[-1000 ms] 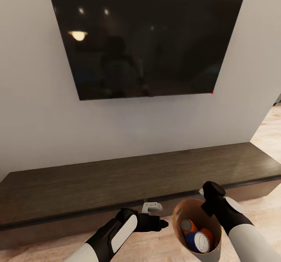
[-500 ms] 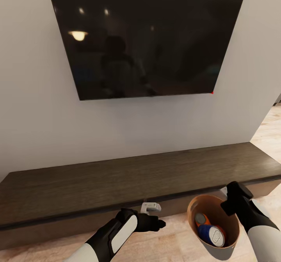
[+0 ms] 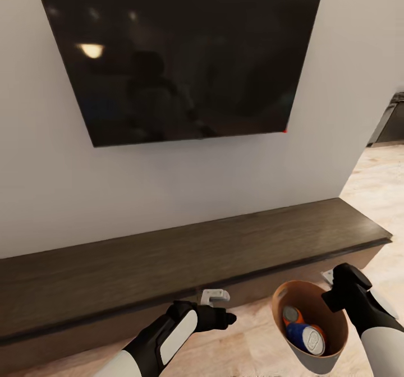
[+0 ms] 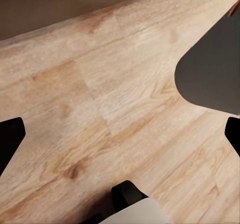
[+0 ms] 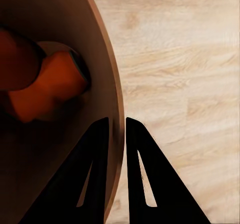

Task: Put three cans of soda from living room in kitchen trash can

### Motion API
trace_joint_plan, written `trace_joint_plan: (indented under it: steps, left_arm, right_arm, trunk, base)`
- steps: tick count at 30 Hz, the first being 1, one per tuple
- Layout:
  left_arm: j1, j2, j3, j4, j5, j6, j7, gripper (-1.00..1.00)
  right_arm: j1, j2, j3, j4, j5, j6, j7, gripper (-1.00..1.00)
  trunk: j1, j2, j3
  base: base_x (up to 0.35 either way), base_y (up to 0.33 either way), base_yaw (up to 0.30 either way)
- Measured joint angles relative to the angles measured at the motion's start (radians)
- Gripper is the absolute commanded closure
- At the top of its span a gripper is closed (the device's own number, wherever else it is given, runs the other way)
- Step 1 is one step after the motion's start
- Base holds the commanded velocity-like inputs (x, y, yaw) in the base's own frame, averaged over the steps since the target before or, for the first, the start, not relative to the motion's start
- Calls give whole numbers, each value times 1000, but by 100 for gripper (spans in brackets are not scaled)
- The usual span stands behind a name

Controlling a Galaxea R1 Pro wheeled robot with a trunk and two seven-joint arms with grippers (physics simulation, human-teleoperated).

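The tash can (image 3: 310, 326), cans (image 3: 303, 332) inside, is clamped by the right gripper (image 3: 332, 297) at lower right; the left gripper (image 3: 224, 320) is spread apart, empty; carriage to the kitchen is judged next.

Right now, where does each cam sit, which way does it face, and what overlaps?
Head: on the head, looking forward and down at the TV, dark cabinet and tash can; both arms show, left end effector empty.
Left wrist: near the left end effector, facing the wood floor; dark fingertips at the edges.
Right wrist: near the right end effector, its fingers pinching the tash can rim; orange cans inside.
Shared: head and right wrist both show the bin with cans.
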Motion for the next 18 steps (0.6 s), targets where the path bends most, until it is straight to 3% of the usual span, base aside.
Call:
trace_joint_plan:
  steps: [18]
  left_arm:
    - [0,0,0,-1,-1,-7,0,-100]
  right_arm:
    - [3,2,0,0,5,-2,-1,100]
  trunk:
    - [0,0,0]
  base:
    - [0,0,-248]
